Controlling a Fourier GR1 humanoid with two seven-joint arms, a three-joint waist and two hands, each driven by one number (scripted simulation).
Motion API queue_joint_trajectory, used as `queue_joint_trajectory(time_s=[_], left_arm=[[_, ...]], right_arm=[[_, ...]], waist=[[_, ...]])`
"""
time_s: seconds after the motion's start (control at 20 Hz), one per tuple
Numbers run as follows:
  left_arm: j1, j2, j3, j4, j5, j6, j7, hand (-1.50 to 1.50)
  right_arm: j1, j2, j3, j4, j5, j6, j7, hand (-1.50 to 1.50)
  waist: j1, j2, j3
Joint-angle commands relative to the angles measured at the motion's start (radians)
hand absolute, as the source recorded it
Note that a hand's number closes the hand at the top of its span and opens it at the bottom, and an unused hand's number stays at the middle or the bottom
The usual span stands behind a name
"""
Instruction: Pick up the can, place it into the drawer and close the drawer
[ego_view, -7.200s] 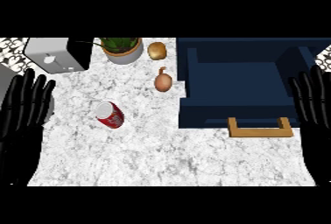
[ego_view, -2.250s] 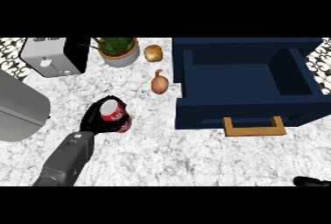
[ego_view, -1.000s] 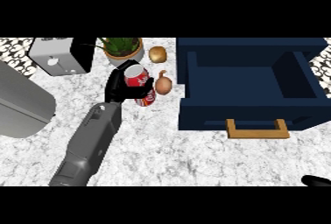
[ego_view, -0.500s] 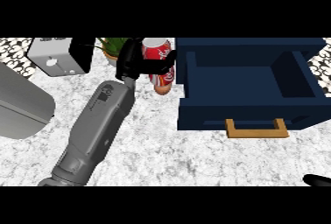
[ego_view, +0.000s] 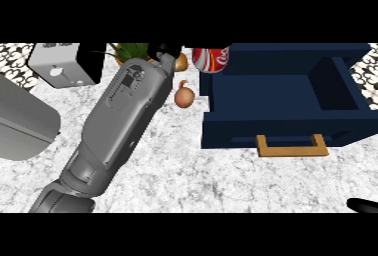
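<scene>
The red can (ego_view: 210, 59) is held up at the far left corner of the open navy drawer (ego_view: 284, 97), over its left wall. My left hand (ego_view: 165, 50) is curled round the can's left side; the grey forearm (ego_view: 118, 120) runs up to it from the lower left and the picture's top edge cuts off most of the hand. The drawer's inside shows bare, and its wooden handle (ego_view: 291, 148) faces me. Only a black tip of my right hand (ego_view: 362, 205) shows at the lower right edge.
A brown onion (ego_view: 184, 96) lies just left of the drawer, with a round golden-brown item (ego_view: 181, 61) partly hidden behind my hand. A potted plant (ego_view: 131, 50) and a toaster (ego_view: 63, 65) stand at the back left. A grey rounded shape (ego_view: 22, 122) fills the left edge.
The left hand lifted the can off the counter and carried it up and to the right, to the drawer's far left corner. The right hand left its resting place for the lower right edge.
</scene>
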Motion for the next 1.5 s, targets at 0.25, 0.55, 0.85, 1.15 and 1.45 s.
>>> queue_joint_trajectory(time_s=[0.25, 0.55, 0.85, 1.15, 1.45], left_arm=[[-0.247, -0.002, -0.044, 0.187, 0.055, 0.088, 0.062, 1.5], [-0.356, -0.002, -0.116, 0.371, 0.149, 0.126, 0.011, 1.5], [-0.448, -0.002, -0.169, 0.451, 0.198, 0.178, 0.018, 1.5], [-0.473, -0.002, -0.202, 0.525, 0.23, 0.235, -0.032, 1.5], [-0.471, -0.002, -0.236, 0.55, 0.281, 0.321, -0.073, -1.5]], right_arm=[[-0.012, 0.027, 0.04, -0.001, 0.026, -0.01, -0.009, -1.5], [-0.056, -0.007, 0.017, 0.039, 0.009, -0.003, -0.006, -1.5], [-0.076, -0.027, 0.02, -0.004, -0.015, 0.005, 0.029, -1.5], [-0.081, -0.029, 0.034, -0.007, -0.004, 0.002, 0.048, -1.5], [-0.162, -0.069, 0.025, 0.032, -0.006, -0.007, 0.096, -1.5]], waist=[[-0.014, 0.005, 0.0], [-0.05, 0.014, 0.002], [-0.07, 0.016, 0.002], [-0.076, 0.02, 0.002], [-0.09, 0.027, 0.003]])
